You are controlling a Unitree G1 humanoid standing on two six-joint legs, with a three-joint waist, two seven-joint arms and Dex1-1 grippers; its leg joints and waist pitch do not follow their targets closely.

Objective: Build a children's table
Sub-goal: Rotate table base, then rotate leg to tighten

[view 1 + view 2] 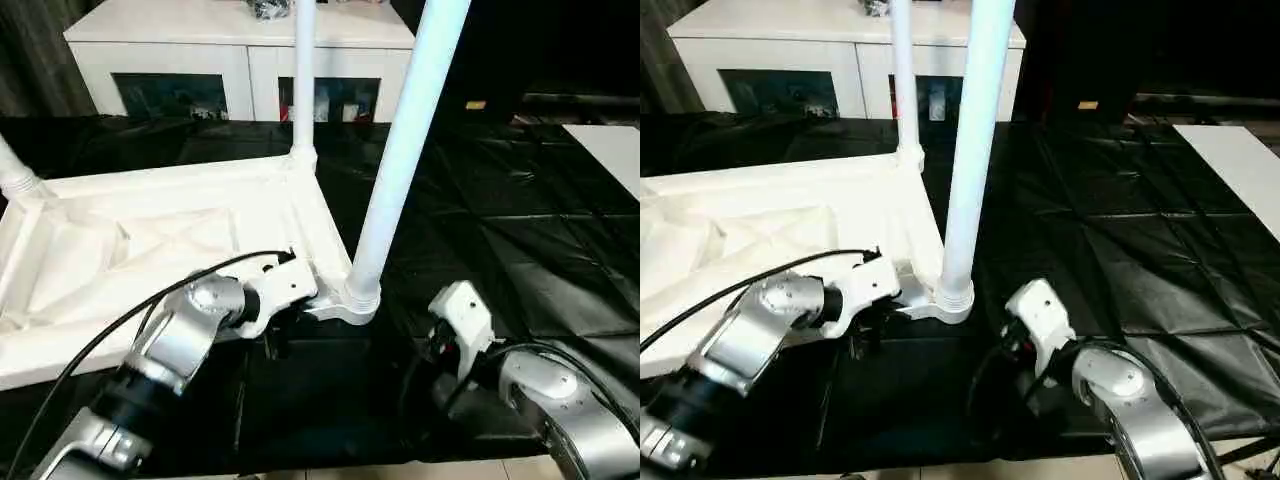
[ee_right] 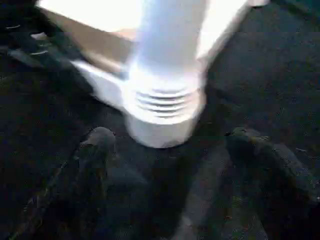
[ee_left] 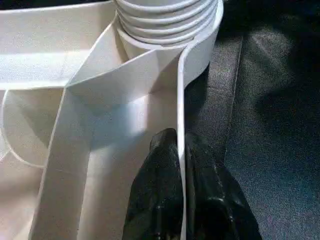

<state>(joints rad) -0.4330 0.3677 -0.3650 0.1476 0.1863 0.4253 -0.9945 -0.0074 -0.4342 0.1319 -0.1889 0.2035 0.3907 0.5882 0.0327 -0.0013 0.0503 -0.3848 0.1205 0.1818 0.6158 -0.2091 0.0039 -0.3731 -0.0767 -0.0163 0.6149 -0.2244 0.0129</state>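
Observation:
The children's table lies upside down on black cloth, its white ribbed tabletop [image 1: 150,240] to the left. A long white leg [image 1: 405,150] stands in the near right corner socket [image 1: 358,297], leaning slightly right. Another leg [image 1: 304,75] stands upright at the far right corner. The base of a third leg [image 1: 15,175] shows at the far left. My left gripper [image 3: 180,137] is shut on the tabletop's thin rim [image 3: 181,90] just short of the near socket, one finger on each side. My right gripper [image 2: 170,135] stands open and empty, facing that socket's ribbed collar [image 2: 162,100] from the right.
A white cabinet [image 1: 240,50] with dark glass doors stands behind the table. Black crinkled cloth [image 1: 500,220] covers the floor to the right. A white flat panel [image 1: 610,150] lies at the far right edge.

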